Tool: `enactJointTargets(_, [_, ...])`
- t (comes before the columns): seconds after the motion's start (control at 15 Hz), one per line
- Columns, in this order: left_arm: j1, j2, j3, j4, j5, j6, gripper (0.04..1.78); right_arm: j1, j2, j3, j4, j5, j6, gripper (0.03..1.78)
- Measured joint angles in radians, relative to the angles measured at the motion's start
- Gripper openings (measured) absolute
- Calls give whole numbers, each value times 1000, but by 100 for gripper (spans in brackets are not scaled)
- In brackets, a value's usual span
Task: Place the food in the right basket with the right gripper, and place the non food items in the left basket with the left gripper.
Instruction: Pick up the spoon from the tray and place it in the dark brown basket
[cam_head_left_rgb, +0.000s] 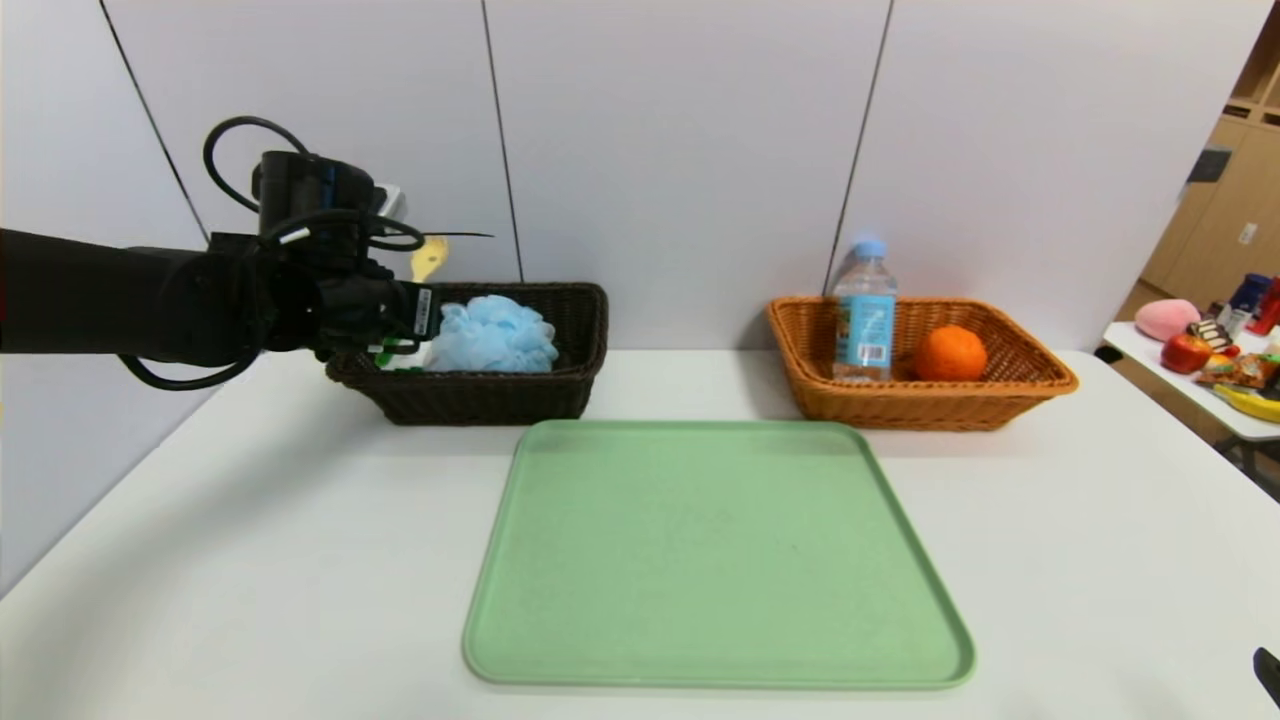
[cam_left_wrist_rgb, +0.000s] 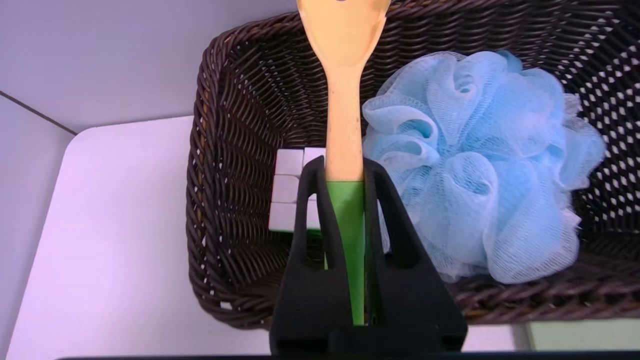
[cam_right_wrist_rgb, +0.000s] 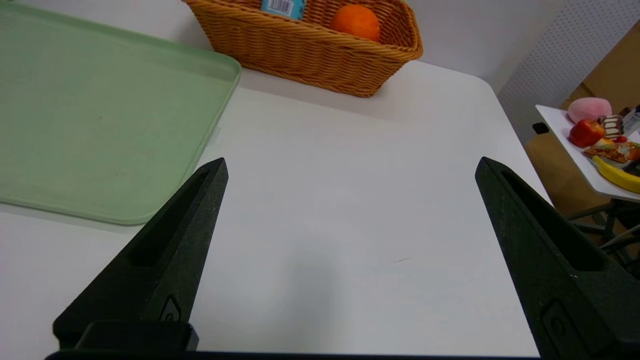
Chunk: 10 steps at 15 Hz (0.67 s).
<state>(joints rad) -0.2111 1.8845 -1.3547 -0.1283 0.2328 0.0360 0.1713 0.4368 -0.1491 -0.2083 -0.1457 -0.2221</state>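
My left gripper (cam_head_left_rgb: 400, 325) (cam_left_wrist_rgb: 344, 172) is shut on a wooden spoon (cam_left_wrist_rgb: 344, 90) with a green handle, held over the near left corner of the dark brown left basket (cam_head_left_rgb: 575, 300) (cam_left_wrist_rgb: 220, 125). The spoon's bowl (cam_head_left_rgb: 428, 258) sticks up above the basket. The basket holds a blue bath pouf (cam_head_left_rgb: 492, 335) (cam_left_wrist_rgb: 480, 165) and a cube with white tiles (cam_left_wrist_rgb: 289, 190). The orange right basket (cam_head_left_rgb: 1000, 400) (cam_right_wrist_rgb: 310, 55) holds a water bottle (cam_head_left_rgb: 864, 312) and an orange (cam_head_left_rgb: 950, 353) (cam_right_wrist_rgb: 355, 21). My right gripper (cam_right_wrist_rgb: 350, 167) is open and empty above the table near its front right.
A green tray (cam_head_left_rgb: 715, 555) (cam_right_wrist_rgb: 90, 110) lies bare in the middle of the white table. A side table (cam_head_left_rgb: 1190, 390) at the far right carries fruit and snacks. A wall stands just behind both baskets.
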Motion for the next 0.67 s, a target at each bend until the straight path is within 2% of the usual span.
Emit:
enactJointTargets(0.27, [11, 75, 0, -64, 3, -2, 14, 0, 1, -10, 0, 1, 0, 171])
enactJointTargets(0.67, [18, 131, 0, -71, 3, -3, 14, 0, 13, -18, 0, 19, 3, 171])
